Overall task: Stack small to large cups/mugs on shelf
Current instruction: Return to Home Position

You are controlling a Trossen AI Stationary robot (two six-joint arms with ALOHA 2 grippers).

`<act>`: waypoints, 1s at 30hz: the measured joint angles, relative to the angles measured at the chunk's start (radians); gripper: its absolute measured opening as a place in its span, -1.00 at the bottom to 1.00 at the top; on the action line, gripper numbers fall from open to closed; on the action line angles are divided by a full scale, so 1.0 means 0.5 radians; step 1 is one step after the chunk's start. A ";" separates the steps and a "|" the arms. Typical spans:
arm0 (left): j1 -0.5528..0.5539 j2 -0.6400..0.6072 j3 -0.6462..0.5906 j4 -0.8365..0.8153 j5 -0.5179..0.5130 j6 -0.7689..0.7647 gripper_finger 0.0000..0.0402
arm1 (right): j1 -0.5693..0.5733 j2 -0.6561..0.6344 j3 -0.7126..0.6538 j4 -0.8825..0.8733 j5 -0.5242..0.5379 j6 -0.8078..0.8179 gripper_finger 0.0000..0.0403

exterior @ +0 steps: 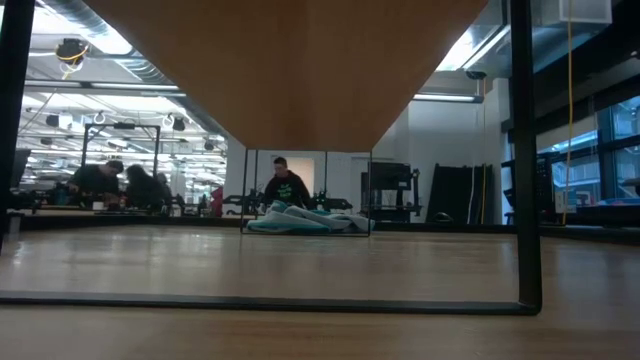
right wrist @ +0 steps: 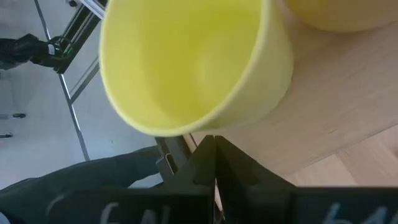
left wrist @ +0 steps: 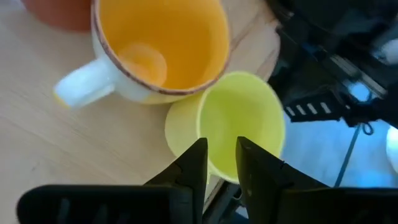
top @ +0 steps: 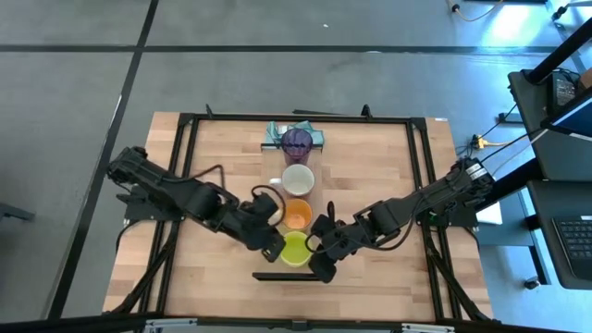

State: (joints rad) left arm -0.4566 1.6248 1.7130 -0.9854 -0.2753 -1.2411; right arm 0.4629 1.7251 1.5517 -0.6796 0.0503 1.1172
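**Both grippers flank the end cup**

On the long pale wooden shelf plank [top: 315, 194], four vessels stand in a row along the 12-to-6 axis. A translucent purple tumbler [top: 296, 141] is at 12, then a white-inside mug [top: 298, 178], an orange mug [top: 297, 215], and a small yellow-green cup [top: 295, 248] at the 6 end. The left gripper [top: 271, 245] sits just beside that cup at its 9 o'clock, the right gripper [top: 321, 256] at its 3 to 4. Clearing out likely means backing outward, away from the row. The left wrist view shows its fingers [left wrist: 198, 165] narrowly parted, holding nothing. The right wrist view shows its pair pressed together, empty. The low view shows neither cups nor grippers.
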 joint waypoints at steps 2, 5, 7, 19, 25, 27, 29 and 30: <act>-0.033 -0.044 0.000 0.000 -0.064 0.030 -0.61 | 0.000 -0.027 0.001 -0.027 0.001 0.000 -0.95; -0.086 -0.113 0.000 0.017 -0.204 0.103 -0.61 | 0.000 -0.099 0.002 -0.081 0.018 -0.002 -0.95; -0.121 -0.174 0.000 0.022 -0.303 0.165 -0.61 | 0.000 -0.173 0.002 -0.127 0.025 -0.004 -0.95; -0.212 -0.627 0.000 0.085 -0.233 0.331 -0.61 | -0.016 -1.034 0.011 0.100 0.127 -0.721 -0.95; -0.393 -0.652 -0.015 0.819 -0.331 1.498 -0.61 | 0.108 -1.239 0.010 0.255 0.290 -0.814 -0.95; -0.423 -0.630 -0.085 1.124 -0.332 1.745 -0.60 | 0.177 -1.223 -0.038 0.408 0.328 -0.997 -0.95; -0.422 -0.610 -0.226 1.494 -0.233 2.004 -0.58 | 0.213 -1.190 -0.164 0.627 0.314 -1.125 -0.93; -0.413 -0.605 -0.316 1.690 -0.167 2.108 -0.58 | 0.218 -1.172 -0.251 0.775 0.292 -1.179 -0.92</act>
State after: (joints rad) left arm -0.6630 1.3222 1.5548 -0.1402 -0.3590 -0.1869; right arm 0.5720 1.1390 1.4263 -0.2921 0.1963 0.5276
